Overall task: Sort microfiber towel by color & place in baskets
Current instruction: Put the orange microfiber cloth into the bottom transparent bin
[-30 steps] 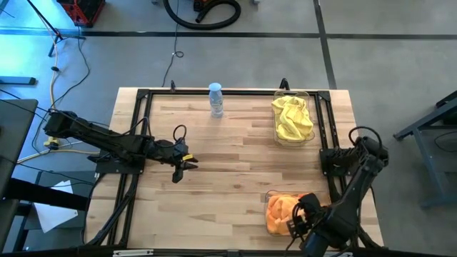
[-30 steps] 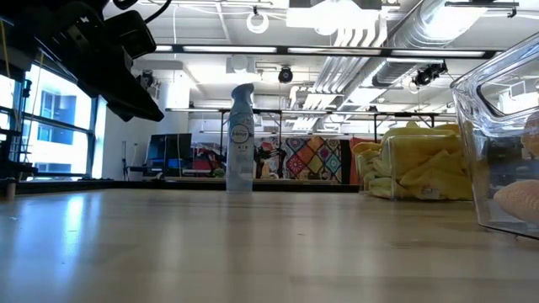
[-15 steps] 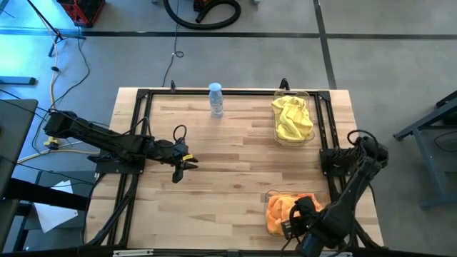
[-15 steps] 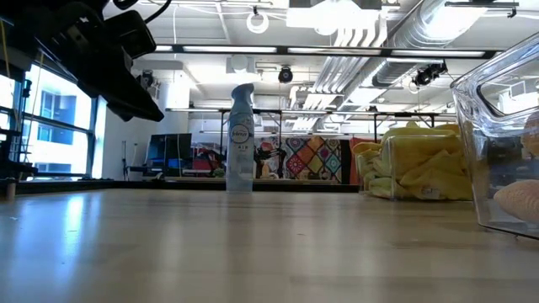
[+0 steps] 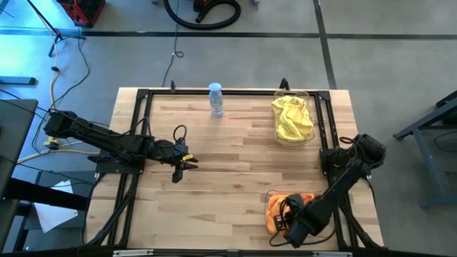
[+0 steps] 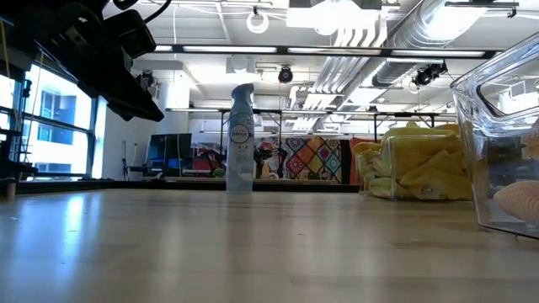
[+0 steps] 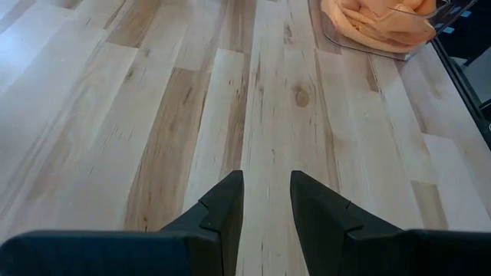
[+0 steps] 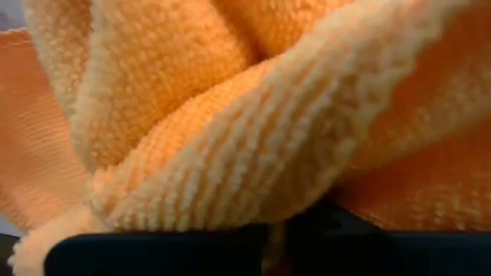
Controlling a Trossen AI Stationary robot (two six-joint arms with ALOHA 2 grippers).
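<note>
1. Right claw (image 5: 280,227) is down in the near bin (image 5: 270,197) at the table's front right, fingers pressed nearly together w/ orange cloth (image 8: 230,115) bunched right against them. Looks like a pinch on a fold, but can't tell how much is really caught.
2. Risk: if it lifts w/ the fold pinched, the orange cloth (image 5: 275,210) comes back out of the bin, or drags the light bin along.
3. Risk: thin pinch could slip mid-lift, dropping cloth over the rim or onto the table (image 5: 235,157).
4. Right arm lies low across the bin's edge; a sideways pull-out could knock the bin off its spot.
5. Left claw (image 7: 266,201) hovers over bare wood at mid-left, fingers spread, holding nothing. No cloth near it, so little risk there.
6. Yellow cloths (image 5: 292,118) sit in the far bin (image 5: 308,95) at the back right, well apart from the orange one. Colours aren't mixed, as far as shows.
7. Spray bottle (image 5: 216,99) stands at the back edge, clear of both arms; only a wide swing would tip it.
</note>
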